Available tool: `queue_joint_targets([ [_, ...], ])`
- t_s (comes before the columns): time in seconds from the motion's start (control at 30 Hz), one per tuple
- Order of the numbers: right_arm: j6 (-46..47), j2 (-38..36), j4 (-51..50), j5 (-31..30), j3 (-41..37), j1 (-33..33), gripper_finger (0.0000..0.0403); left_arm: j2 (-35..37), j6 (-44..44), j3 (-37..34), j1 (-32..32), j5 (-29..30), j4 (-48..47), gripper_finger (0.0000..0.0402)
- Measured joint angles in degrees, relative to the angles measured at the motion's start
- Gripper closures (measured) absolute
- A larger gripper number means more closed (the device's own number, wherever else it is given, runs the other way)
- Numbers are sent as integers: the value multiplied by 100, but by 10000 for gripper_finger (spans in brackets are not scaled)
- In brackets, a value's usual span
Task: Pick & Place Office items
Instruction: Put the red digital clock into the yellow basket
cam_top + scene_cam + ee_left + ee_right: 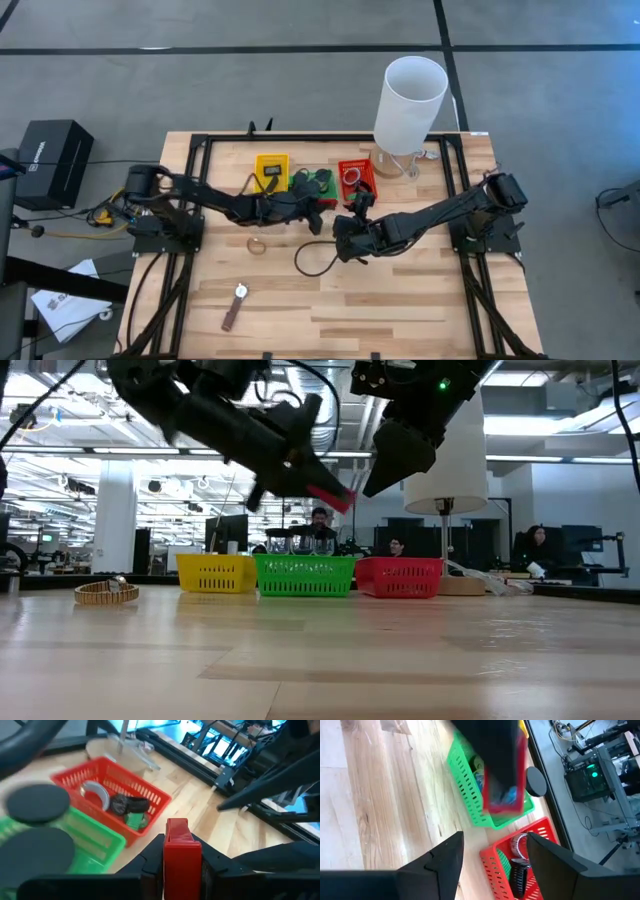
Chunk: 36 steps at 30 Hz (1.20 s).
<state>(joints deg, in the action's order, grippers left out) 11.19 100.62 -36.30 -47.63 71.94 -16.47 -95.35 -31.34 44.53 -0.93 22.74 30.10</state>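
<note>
Two grippers: both mine, both raised off the table near the three trays.
Left gripper (182, 865): clamped on a red rectangle (181, 851) — my fingers (150, 865) press its two long sides, and its far end sticks out past the fingertips.
Position of the red rectangle: in the air, above the table beside the green tray (313, 186) and the red tray (357, 178); in the low view it shows tilted over the green tray.
Right gripper (492, 855): fingers partly open, nothing between them; it hangs just beside the held rectangle, short of it.
Red tray contents: a grey curved piece (96, 792), a dark round item (121, 804) and a green clip (133, 820) lie inside.
Yellow tray (271, 170): holds a dark item; I cannot tell what it is.
Green tray contents: dark round discs show over it in the left wrist view, blurred.
Loose on the table: a thin ring (257, 244) near my left arm and a brown strip (234, 308) well apart towards the near edge.
Tall white cylinder (410, 103): upright behind the red tray.
Background — people sit at desks beyond the table.
</note>
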Motion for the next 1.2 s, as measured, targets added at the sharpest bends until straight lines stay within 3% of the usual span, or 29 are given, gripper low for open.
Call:
queue_joint_targets([
  [0.23, 137, 0, -15, 242, 0, 0, 210, 1561, 575, -279, 136, 687, -1331, 354],
  [0.43, 148, 2, 89, 452, -2, 2, 218, 2800, 713, -834, 155, 1562, -1837, 348],
  [0.6, 145, 2, 379, 473, -2, 7, 223, 3420, 404, -1644, 402, 1665, -1899, 355],
  [0.77, 100, 2, 556, 665, 0, 32, 223, 3475, -270, -2332, 755, 1652, -1839, 339],
  [0.9, 81, 4, 660, 736, -2, 89, 224, 3387, -374, -2677, 979, 1678, -1694, 353],
  [1.2, 76, 4, 702, 736, -2, 329, 225, 2956, -350, -2730, 1430, 1688, -1455, 337],
])
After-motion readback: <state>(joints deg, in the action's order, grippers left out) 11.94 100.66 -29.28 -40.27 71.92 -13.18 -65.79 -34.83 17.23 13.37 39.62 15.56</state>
